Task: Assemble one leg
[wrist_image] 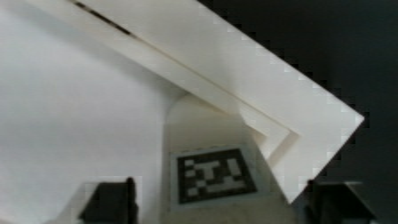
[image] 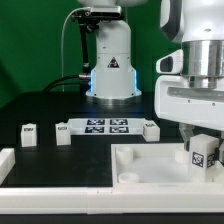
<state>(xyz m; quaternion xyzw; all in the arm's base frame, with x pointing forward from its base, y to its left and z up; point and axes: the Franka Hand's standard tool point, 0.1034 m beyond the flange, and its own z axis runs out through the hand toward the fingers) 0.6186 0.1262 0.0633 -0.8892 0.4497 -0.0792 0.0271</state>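
My gripper [image: 204,140] is at the exterior view's right, over the near right corner of the large white tray-like piece [image: 150,160]. It is opening around a leg [image: 204,153], a stubby white post standing upright with its tag facing the camera. In the wrist view the leg [wrist_image: 217,170] runs between the two dark fingertips [wrist_image: 111,202], and its far end points at a corner of the tray-like piece [wrist_image: 107,110]. I cannot tell whether the leg's lower end touches that piece. Three more legs lie on the table: two at the left [image: 29,134] [image: 63,133] and one by the marker board [image: 150,129].
The marker board [image: 107,126] lies flat at mid table. The robot's base [image: 110,65] stands behind it. A white L-shaped piece [image: 10,165] lies at the near left, joined to a white rail [image: 60,200] along the front edge.
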